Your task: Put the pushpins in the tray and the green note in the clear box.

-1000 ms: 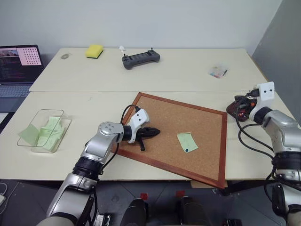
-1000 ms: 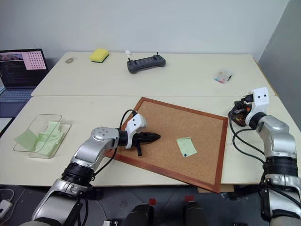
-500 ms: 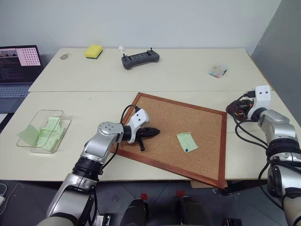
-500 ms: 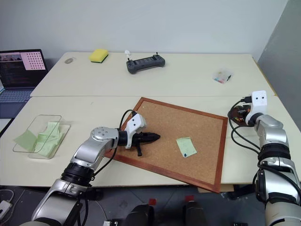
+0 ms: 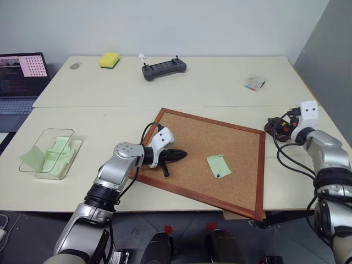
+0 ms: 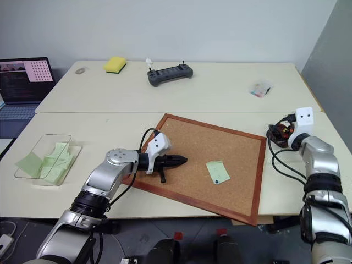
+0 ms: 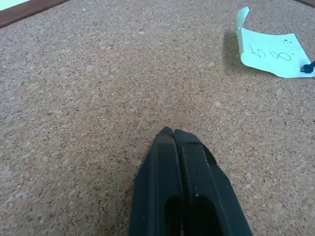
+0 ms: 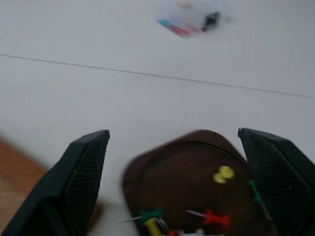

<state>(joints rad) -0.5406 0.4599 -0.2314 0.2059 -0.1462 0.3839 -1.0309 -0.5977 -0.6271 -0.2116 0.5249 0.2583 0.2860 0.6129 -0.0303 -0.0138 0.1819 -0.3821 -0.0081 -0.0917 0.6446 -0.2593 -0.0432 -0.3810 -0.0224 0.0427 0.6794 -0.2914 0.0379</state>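
Two pale tables point(image 5: 220, 82) pushed together; plain whitish wall point(image 5: 192, 25) behind; grey panel, perhaps partition point(image 5: 330, 49), right.

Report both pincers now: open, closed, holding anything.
Left pincer: closed, empty, over the corkboard.
Right pincer: open wide, empty, over the tray of pushpins.

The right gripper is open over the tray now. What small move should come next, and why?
Probably the right gripper should pull back from the tray toward the corkboard. It stands open above the tray, which already holds pins, so nothing seems left to drop. A green note is pinned on the corkboard by a blue pushpin, and the shut left gripper rests apart from it.
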